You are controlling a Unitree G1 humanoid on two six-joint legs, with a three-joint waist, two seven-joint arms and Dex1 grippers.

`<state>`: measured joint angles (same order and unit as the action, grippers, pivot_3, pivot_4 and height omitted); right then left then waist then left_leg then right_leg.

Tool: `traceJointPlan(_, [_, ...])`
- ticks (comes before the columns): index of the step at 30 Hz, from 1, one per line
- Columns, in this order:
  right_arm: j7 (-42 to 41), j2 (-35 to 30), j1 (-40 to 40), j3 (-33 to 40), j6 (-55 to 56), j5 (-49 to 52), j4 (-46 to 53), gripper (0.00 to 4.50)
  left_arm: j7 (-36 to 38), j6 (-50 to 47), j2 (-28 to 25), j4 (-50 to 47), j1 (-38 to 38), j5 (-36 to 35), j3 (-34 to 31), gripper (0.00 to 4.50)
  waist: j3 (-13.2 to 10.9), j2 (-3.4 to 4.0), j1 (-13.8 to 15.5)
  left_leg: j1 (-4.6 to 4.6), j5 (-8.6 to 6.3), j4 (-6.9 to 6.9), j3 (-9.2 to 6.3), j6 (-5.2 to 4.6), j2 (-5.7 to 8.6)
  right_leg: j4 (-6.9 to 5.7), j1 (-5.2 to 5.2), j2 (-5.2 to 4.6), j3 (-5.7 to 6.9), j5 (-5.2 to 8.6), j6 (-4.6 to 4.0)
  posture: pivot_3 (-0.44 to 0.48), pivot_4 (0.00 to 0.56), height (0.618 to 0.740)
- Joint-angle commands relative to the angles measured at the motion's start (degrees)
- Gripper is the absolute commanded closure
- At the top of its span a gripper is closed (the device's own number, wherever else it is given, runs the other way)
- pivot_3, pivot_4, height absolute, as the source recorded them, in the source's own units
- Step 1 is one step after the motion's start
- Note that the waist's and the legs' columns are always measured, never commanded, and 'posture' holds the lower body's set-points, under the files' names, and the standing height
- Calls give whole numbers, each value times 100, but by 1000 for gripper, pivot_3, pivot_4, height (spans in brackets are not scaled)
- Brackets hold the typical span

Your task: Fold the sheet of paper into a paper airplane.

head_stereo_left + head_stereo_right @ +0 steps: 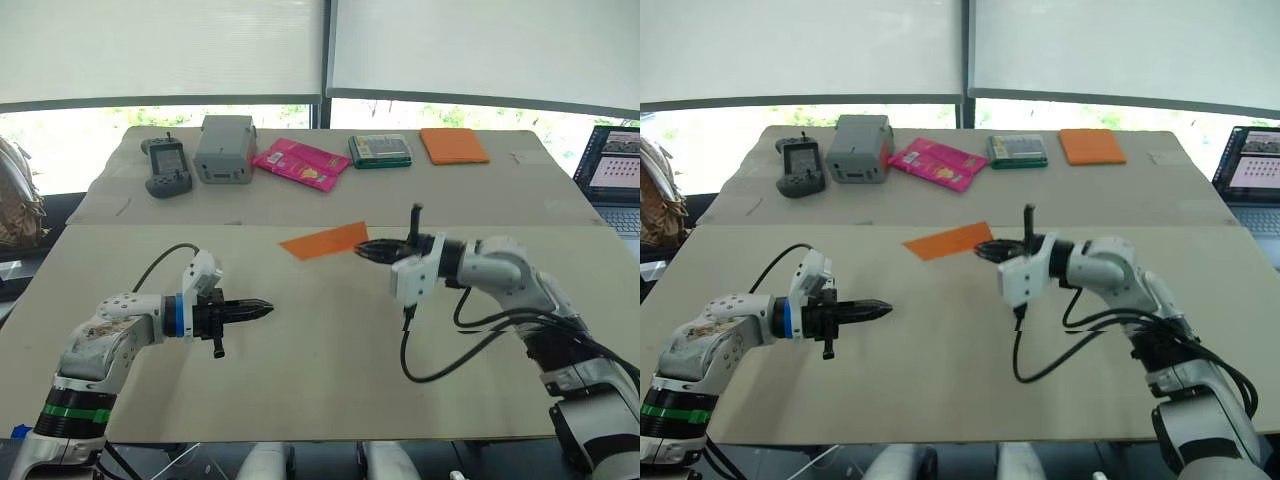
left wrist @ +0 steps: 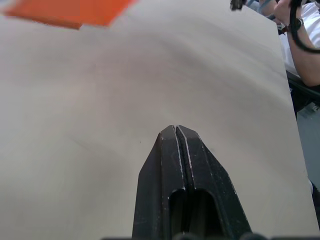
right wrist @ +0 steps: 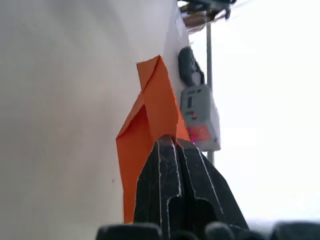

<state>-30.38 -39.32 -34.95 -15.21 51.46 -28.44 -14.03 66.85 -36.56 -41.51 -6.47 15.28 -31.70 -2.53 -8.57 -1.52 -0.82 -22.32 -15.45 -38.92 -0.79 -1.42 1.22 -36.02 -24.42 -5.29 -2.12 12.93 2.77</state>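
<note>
The sheet of paper [image 1: 325,241] is bright orange and folded into a flat slanted shape with a raised flap. It is held up above the near table, just past the middle. My right gripper [image 1: 362,250] is shut, and its tips hold the paper's right edge. In the right wrist view the orange paper [image 3: 150,125] stretches away from the closed fingertips [image 3: 167,145]. My left gripper [image 1: 262,310] is shut and empty. It hovers low over bare table, a gripper-length nearer me and left of the paper [image 2: 70,11].
On the far table sit a grey handheld controller [image 1: 165,166], a grey box [image 1: 224,148], a pink packet [image 1: 300,163], a green box [image 1: 380,150] and an orange pad [image 1: 453,145]. A laptop [image 1: 612,170] stands at the right. A person's arm [image 2: 305,45] is beyond the table edge.
</note>
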Motion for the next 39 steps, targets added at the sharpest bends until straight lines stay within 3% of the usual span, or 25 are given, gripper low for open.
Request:
traceJointPlan(1, [1257, -31, 482, 272, 653, -1012, 160, 4482, -23, -29, -91, -237, -30, -156, -165, 4500, 0, 0, 8, 1, 0, 0, 0, 0, 1, -1, 0, 0, 0, 0, 0, 0, 150, 740])
traceJointPlan(2, [1513, -33, 601, 288, 638, -1263, 183, 4482, -28, -31, -90, -247, -37, -159, -163, 4500, 0, 1, 6, 2, 0, 0, -1, 0, 1, -1, 2, 0, 0, 0, -1, 0, 150, 740])
traceJointPlan(7, [2097, -145, 1288, 452, 690, -1327, 452, 2907, 0, -4, -128, -257, -51, -101, -83, 4500, -1, 0, -7, 13, 1, 0, 6, 0, 0, -8, 7, 5, -13, -4, -6, 0, 150, 740])
traceJointPlan(15, [1532, -804, 1465, 729, 358, 82, 1274, 63, 36, -20, -122, -330, -182, -168, -123, 4500, -2, -1, -25, 25, -3, 1, 11, -6, -9, -7, 18, 10, -19, -3, -6, 0, 150, 740])
traceJointPlan(16, [1246, -872, 1441, 605, 163, 489, 1323, 22, 35, -6, -114, -338, -210, -165, -118, 4500, -2, -1, -25, 25, -3, 1, 11, -7, -9, -7, 19, 9, -19, -3, -6, 0, 150, 740])
traceJointPlan(22, [-560, -474, 996, 123, -2252, 2095, 1332, 22, -70, 34, -1, -394, -282, -134, -53, 4500, -3, -3, -23, 30, -5, -2, 12, -11, -15, -5, 29, 10, -18, -4, -7, 0, 150, 740])
traceJointPlan(28, [-1304, 117, 559, 85, -4037, 2563, 1074, 1900, -161, 40, 38, -465, -336, -100, -50, 4500, -3, -3, -4, 22, -7, -3, 11, -14, -14, -6, 21, 8, -17, -4, -7, 0, 150, 740])
traceJointPlan(35, [-1878, 348, 780, -86, -4964, 2635, 1150, 4358, -290, 123, 46, -473, -429, -32, -33, 4500, -3, -3, 18, 19, -7, -2, 8, -14, -11, -5, 16, 5, -12, -4, -7, 0, 150, 740])
traceJointPlan(39, [-2067, 353, 1230, -113, -5456, 2673, 1666, 4471, -287, 187, 36, -370, -382, 15, 21, 4500, -3, -3, 11, 17, -8, -2, 8, -15, -10, -4, 16, 4, -11, -4, -7, 0, 150, 740])
